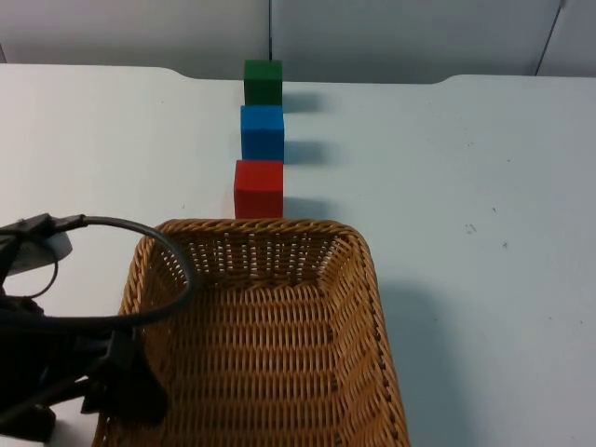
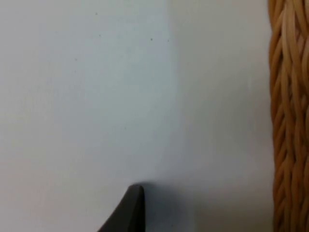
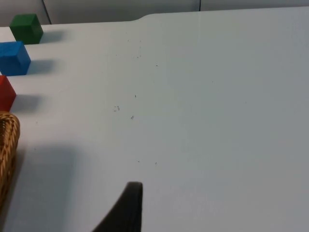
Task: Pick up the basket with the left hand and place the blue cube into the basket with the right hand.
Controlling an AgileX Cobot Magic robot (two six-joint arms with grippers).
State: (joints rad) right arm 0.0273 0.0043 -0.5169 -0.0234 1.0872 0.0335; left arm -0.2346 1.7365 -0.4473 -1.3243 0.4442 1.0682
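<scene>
Presently, scene status by item:

Tabletop (image 1: 484, 186): white, carrying one basket and three cubes; ends at a grey partition wall (image 1: 391, 37).

Basket (image 1: 279, 335): one, woven wicker, resting on the tabletop at the near edge of the top view. Interior holds no cubes.

Cubes, count: three, in a single row running from the basket's far rim toward the wall.

Red cube (image 1: 258, 188): nearest the basket, just beside its far rim.

Blue cube (image 1: 263, 132): middle of the row, on the tabletop, outside the basket, between the red and green cubes.

Green cube (image 1: 263, 82): farthest, near the wall.

Left claw (image 1: 112, 386): black, at the basket's left near corner in the top view; it is mostly open, whether it is moving cannot be told, and no grip on the basket can be confirmed.

Left wrist view: one black fingertip (image 2: 126, 210) above bare tabletop, with the woven basket wall (image 2: 288, 116) standing alongside, apart from the fingertip. The top view does not resolve this gap.

Right wrist view: one black fingertip (image 3: 124, 210) over open tabletop, well apart from the cubes; opening of the right claw cannot be told. All three cubes and a piece of the basket rim (image 3: 7, 154) appear from the side.
</scene>
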